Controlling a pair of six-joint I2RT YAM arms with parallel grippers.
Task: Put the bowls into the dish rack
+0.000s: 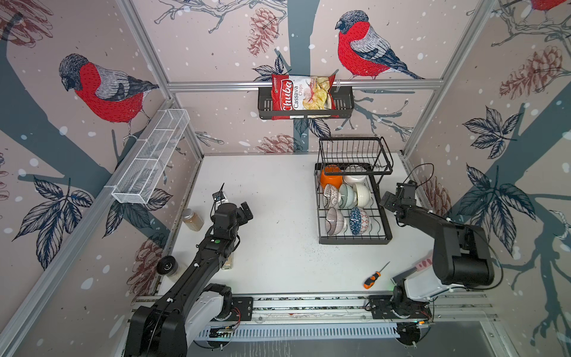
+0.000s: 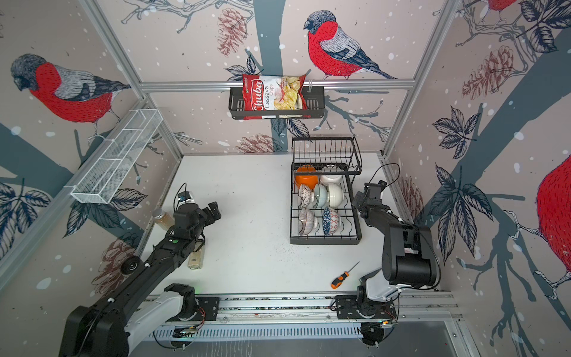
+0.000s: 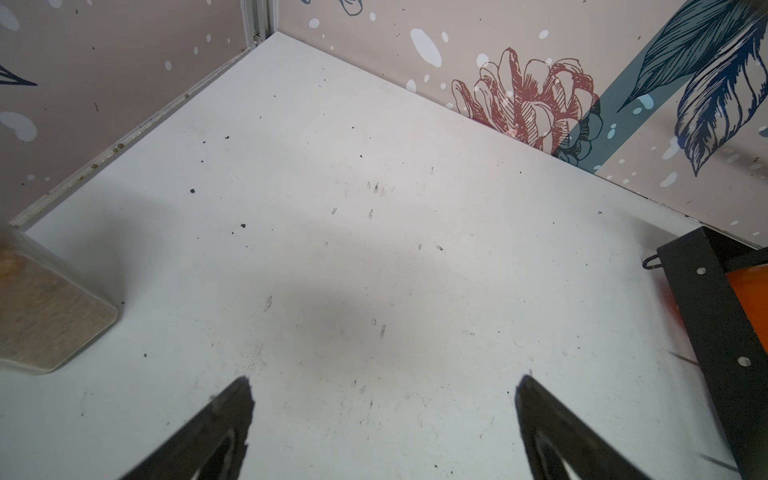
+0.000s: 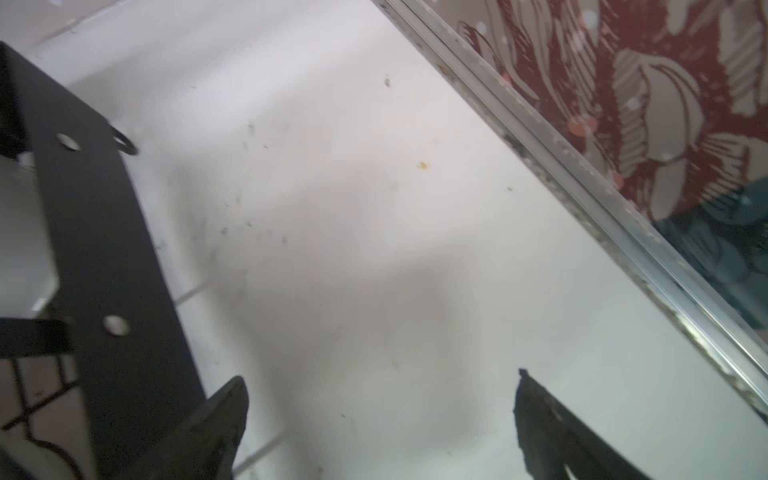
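I count seven small round ceramic bowls [image 1: 347,196], all in the black two-tier wire dish rack [image 1: 355,240] at 1 o'clock on the white tabletop [image 1: 278,216]. Most are tipped on edge so the wavy dividers brace them. The left gripper [image 3: 384,395] and right gripper [image 4: 380,384] both gape empty. The right one is just beside the rack's 3 o'clock side. Loading looks finished.

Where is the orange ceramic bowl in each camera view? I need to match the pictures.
Both top views: the orange ceramic bowl sits in the far left corner of the black wire dish rack.
Left wrist: an orange sliver behind the rack's frame.
Right wrist: not in it.
Shared landmark: the rack's black base frame, in every view.
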